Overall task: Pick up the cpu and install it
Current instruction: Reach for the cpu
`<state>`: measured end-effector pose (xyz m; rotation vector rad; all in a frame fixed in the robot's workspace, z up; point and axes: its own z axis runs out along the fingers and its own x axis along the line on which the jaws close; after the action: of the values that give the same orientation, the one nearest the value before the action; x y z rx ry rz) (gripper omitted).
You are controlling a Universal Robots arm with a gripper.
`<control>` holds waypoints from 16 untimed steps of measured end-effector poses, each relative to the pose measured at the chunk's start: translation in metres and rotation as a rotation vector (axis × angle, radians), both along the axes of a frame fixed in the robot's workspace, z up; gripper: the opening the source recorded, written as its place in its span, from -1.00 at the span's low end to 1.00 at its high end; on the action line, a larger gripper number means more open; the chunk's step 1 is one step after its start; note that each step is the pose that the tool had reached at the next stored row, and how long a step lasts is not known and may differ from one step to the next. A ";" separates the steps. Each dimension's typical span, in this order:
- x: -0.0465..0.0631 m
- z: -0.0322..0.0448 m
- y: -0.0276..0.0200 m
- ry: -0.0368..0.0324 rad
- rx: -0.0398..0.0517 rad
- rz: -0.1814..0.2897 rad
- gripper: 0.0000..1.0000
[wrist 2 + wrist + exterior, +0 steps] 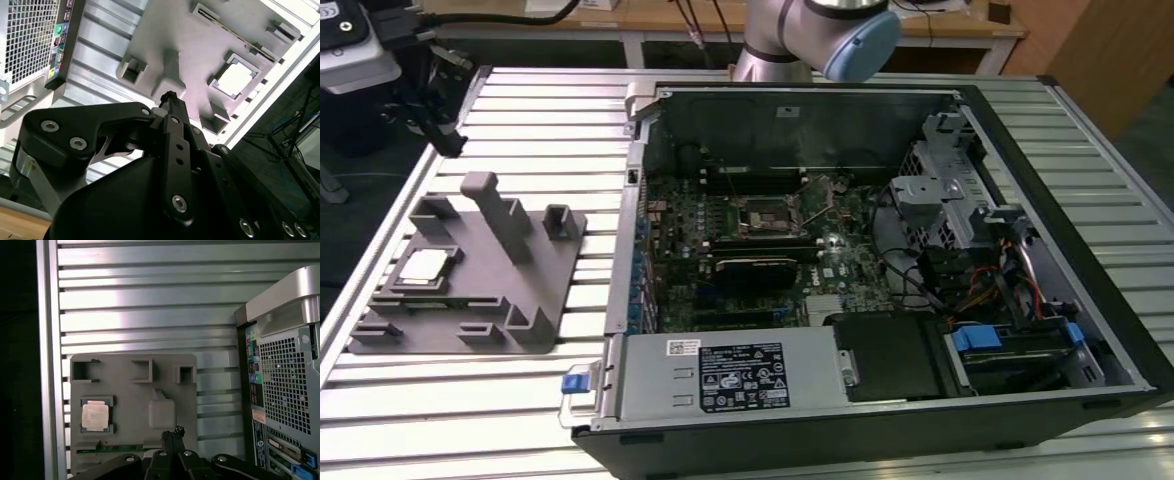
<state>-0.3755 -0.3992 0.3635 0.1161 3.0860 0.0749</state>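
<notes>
One cpu (427,266) (235,79) (95,415), one grey tray (480,270) (200,45) (130,400), one open computer case (801,92) and one robot arm (814,30) share a slatted metal table (547,100); the cpu lies flat, silvery top up, in a framed recess of the tray, near the tray edge farthest from the case; the tray also carries one tall upright post (494,215) (161,412) and, along one edge, three small square pockets (141,371); the case stands just beside the tray, on the exterior view's right, its side panel off and one dark square socket (765,213) showing on the board inside, with no chip seated in it; the gripper (170,95) (172,432) hangs above the tray, its two fingers pressed together with nothing between them; in the first wrist view the fingertips (172,431) show just beside the post, and the cpu sits on the post's other side, clearly apart from the gripper and untouched.
</notes>
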 end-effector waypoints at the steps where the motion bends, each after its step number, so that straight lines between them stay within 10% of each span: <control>1: -0.001 -0.0010 0.0000 0.0000 0.0000 0.000 -0.79; 16: -0.024 -0.0150 0.0000 0.0000 0.0000 0.000 -0.79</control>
<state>-0.3991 -0.3991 0.3485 0.1162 3.0859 0.0750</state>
